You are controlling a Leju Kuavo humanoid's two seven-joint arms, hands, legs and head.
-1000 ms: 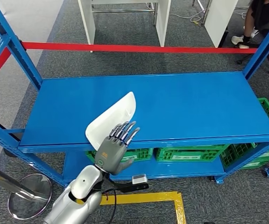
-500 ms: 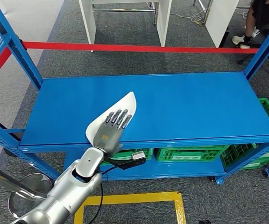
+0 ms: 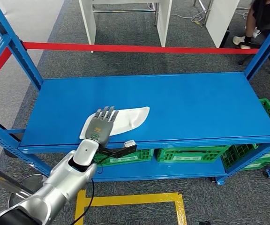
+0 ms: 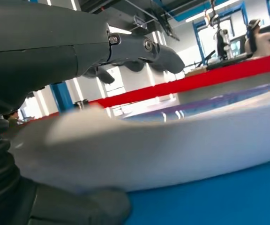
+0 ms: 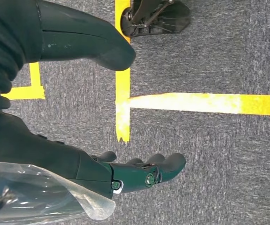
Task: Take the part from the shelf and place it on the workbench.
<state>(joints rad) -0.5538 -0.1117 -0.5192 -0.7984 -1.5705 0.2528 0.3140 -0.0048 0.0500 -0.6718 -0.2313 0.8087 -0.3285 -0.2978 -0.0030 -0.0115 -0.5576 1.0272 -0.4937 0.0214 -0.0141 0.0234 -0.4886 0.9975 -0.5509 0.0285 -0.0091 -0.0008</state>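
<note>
The part [image 3: 130, 119] is a long white curved plastic shell lying almost crosswise near the front edge of the blue shelf [image 3: 197, 103]. My left hand [image 3: 101, 124] lies over the part's left end, fingers stretched out flat. In the left wrist view the part [image 4: 161, 145] passes between the fingers [image 4: 144, 47] above and the thumb [image 4: 80, 208] below, with a gap showing between the fingers and the part. My right hand [image 5: 56, 154] hangs over the grey carpet, fingers loosely apart and holding nothing.
Green crates [image 3: 190, 153] fill the shelf level below. A red barrier tape [image 3: 144, 48] runs behind the shelf, with white table legs [image 3: 87, 21] and a seated person [image 3: 261, 18] beyond. Yellow floor tape [image 3: 133, 200] and a round metal stand base [image 3: 24, 197] lie near my feet.
My left hand moved forward over the part's near end. The part swung from pointing diagonally away to lying nearly crosswise along the shelf front.
</note>
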